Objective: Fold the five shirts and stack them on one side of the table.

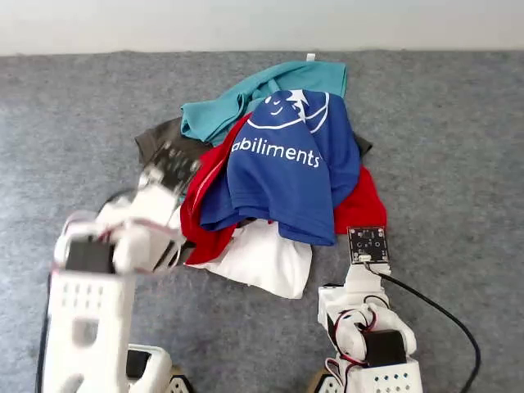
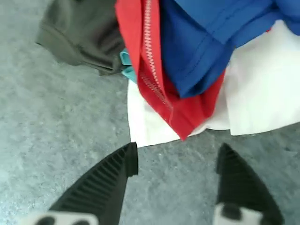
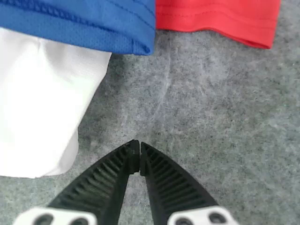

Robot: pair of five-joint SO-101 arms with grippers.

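Note:
A heap of shirts lies mid-table: a blue shirt (image 1: 286, 164) on top, a teal shirt (image 1: 262, 94) behind it, a red shirt (image 1: 360, 205) and a white shirt (image 1: 262, 258) beneath, a dark olive shirt (image 1: 164, 139) at the heap's left. My left gripper (image 2: 178, 161) hovers open just short of the white shirt's corner (image 2: 140, 131), with the red shirt's hem (image 2: 185, 117) and the olive shirt (image 2: 79, 33) beyond. My right gripper (image 3: 139, 152) is shut and empty over bare carpet, near the white shirt (image 3: 42, 103), the blue hem (image 3: 93, 28) and the red hem (image 3: 220, 16).
Grey carpet-like tabletop (image 1: 450, 147) spreads wide on both sides of the heap. A black cable (image 1: 434, 311) runs from the right arm's wrist toward the front edge. A pale wall edge borders the far side.

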